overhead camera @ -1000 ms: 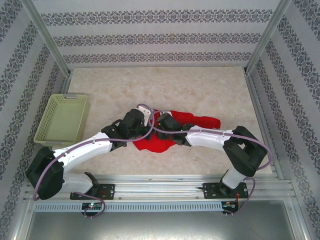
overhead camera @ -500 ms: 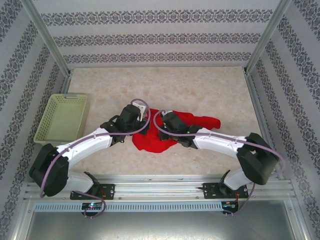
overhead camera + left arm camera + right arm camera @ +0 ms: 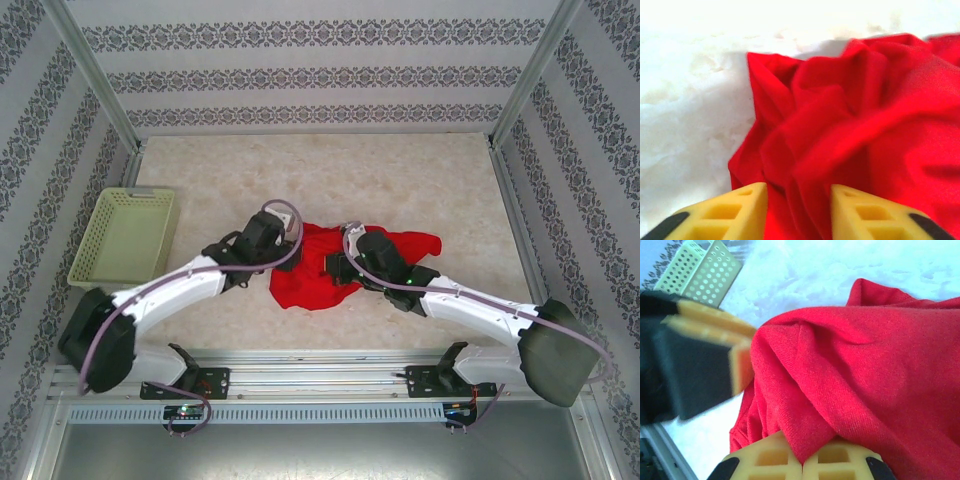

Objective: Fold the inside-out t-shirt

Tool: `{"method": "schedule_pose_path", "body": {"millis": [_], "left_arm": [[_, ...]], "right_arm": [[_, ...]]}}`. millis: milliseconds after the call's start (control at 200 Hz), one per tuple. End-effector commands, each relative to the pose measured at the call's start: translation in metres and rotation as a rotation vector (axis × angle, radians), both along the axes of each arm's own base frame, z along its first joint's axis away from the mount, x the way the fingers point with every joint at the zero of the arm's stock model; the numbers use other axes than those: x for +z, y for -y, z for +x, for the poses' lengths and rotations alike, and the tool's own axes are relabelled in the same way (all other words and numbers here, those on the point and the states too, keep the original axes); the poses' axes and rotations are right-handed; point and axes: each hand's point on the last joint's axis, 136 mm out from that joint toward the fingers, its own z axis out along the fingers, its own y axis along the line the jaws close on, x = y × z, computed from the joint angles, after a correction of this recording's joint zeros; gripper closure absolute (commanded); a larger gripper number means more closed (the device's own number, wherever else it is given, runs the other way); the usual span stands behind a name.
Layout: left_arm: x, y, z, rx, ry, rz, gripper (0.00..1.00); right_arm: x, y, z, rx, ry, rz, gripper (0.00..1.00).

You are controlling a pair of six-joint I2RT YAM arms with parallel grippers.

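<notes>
Closest to the arms, the right gripper point(image 3: 802, 460) has its two yellow fingers pressed together. A fold of the inside-out t-shirt point(image 3: 865, 365) runs down into the crack between them, so it looks to be pinching the cloth. Just beside it, at the shirt's left side, the left gripper point(image 3: 797, 212) has its fingers partly open. Red cloth is bunched in the gap but is not squeezed. The shirt lies in a crumpled heap in the middle of the tabletop point(image 3: 400, 170), with one part reaching out to the right.

What could go wrong? The cloth is thin and soft, and the right gripper seems to hold only a small fold. If it pulls hard or fast, the fold could slip out and the shirt would flop back down. The heap has many layers on top of each other, so the left gripper could close on two or three layers at once. Then the shirt would not open flat and would get more tangled. The two grippers are very near each other, so they could bump if one goes the wrong way.

Farther off, by the left wall, sits the pale green basket point(image 3: 125, 240), well apart from the shirt.

I can see no print, tag or label on the shirt, and no words I can read on the basket or the grippers.
</notes>
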Motion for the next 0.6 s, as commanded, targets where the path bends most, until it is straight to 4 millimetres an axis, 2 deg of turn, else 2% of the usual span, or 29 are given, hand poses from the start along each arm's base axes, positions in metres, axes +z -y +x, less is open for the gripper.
{"method": "schedule_pose_path", "body": {"millis": [0,60,115,280,400,515,595], "left_arm": [[0.028,0.022,-0.034,-0.126,0.126,-0.059,0.55],[0.030,0.033,-0.049,-0.187,0.135,-0.083,0.53],[0.025,0.041,-0.053,-0.217,0.129,-0.087,0.52],[0.013,0.046,-0.037,-0.169,0.116,-0.032,0.53],[0.008,0.045,-0.020,-0.113,0.127,0.031,0.62],[0.012,0.045,-0.016,-0.100,0.141,0.039,0.76],[0.015,0.040,-0.015,-0.082,0.156,0.039,0.85]], "right_arm": [[0.030,-0.009,0.001,0.022,0.045,0.100,1.00],[0.033,-0.011,-0.001,0.032,0.052,0.099,1.00],[0.033,-0.014,-0.003,0.042,0.059,0.089,1.00],[0.033,-0.020,-0.007,0.068,0.057,0.080,1.00],[0.032,-0.024,-0.013,0.092,0.072,0.071,1.00],[0.028,-0.022,-0.015,0.087,0.072,0.047,1.00],[0.019,-0.013,-0.011,0.039,0.083,-0.015,1.00]]}}
